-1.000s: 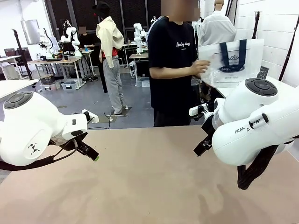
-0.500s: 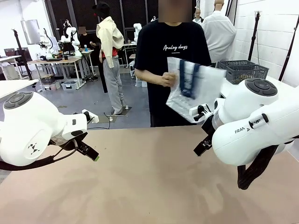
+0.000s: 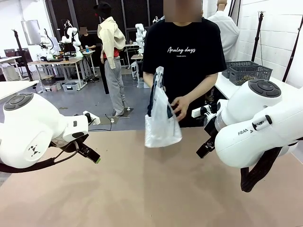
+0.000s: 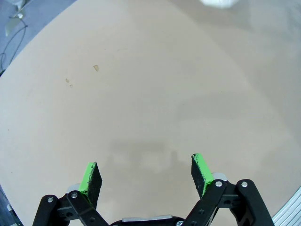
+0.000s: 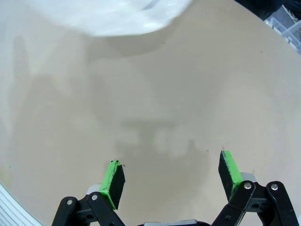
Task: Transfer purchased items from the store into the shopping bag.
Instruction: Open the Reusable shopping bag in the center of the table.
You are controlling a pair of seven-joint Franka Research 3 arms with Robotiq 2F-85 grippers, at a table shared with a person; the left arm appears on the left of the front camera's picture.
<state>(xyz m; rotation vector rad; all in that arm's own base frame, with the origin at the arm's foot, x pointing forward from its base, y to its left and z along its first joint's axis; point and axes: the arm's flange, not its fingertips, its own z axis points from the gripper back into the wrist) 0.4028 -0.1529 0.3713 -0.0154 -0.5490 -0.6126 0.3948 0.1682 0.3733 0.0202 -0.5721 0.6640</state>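
A person at the far side holds the shopping bag (image 3: pixel 162 124), whitish with navy handles, in both hands. Its bottom hangs just above the table's far edge, at the middle. The bag's lower part also shows at the top of the right wrist view (image 5: pixel 113 16), and a corner of it in the left wrist view (image 4: pixel 218 2). My left gripper (image 3: pixel 93 156) hovers open over bare tabletop at the left (image 4: pixel 146 172). My right gripper (image 3: pixel 204 149) hovers open at the right (image 5: pixel 171 176), just short of the bag. The store, a dark grey basket (image 3: pixel 248 72), stands on a white table behind the person. The purchased items are out of view.
The tan tabletop (image 3: pixel 151 189) spreads bare between my two arms. My large white right arm (image 3: pixel 265 127) fills the right side. Behind the person lie a workshop floor and other tables.
The person has turned from the back right table and brought the bag down to the far edge of my table. Neither arm has moved; both grippers stay open.
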